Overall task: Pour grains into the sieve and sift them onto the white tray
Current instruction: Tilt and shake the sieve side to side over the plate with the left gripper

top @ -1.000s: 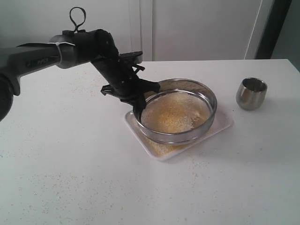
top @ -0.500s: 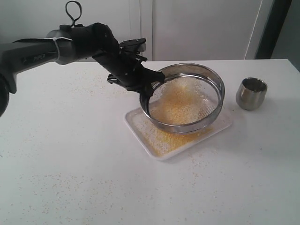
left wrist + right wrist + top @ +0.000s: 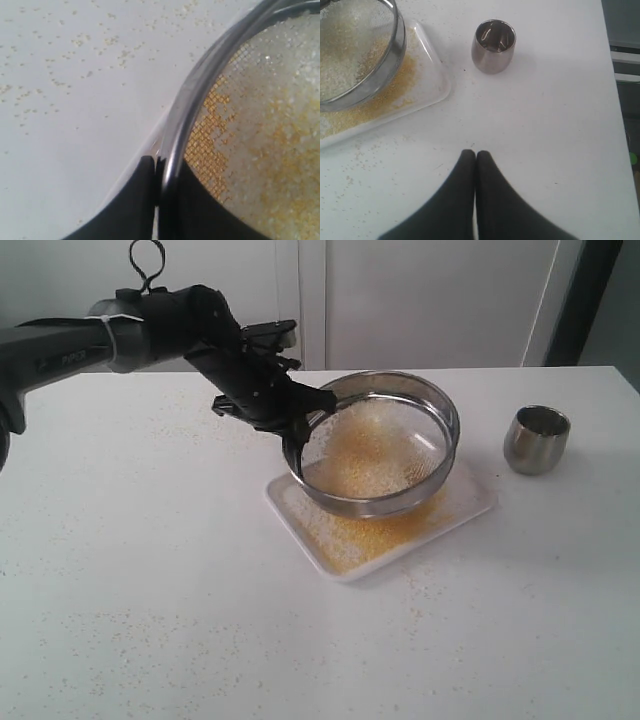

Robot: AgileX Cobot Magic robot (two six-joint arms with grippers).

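Exterior view: left gripper (image 3: 291, 440) is clamped on the sieve (image 3: 376, 502) rim; left wrist view shows one finger inside the wall, one outside. The sieve is mid-frame, tilted, over the white tray (image 3: 287, 505); can't tell if its low edge touches the tray. Pale and golden grains (image 3: 366, 448) lie on the mesh, with a golden layer on the tray floor below and in front. Stray specks are scattered over the table (image 3: 150, 590). The steel cup (image 3: 536, 439) stands upright at frame right, well apart from the tray. Right wrist view: right gripper (image 3: 475, 159) pinched together, holding nothing, over the table.
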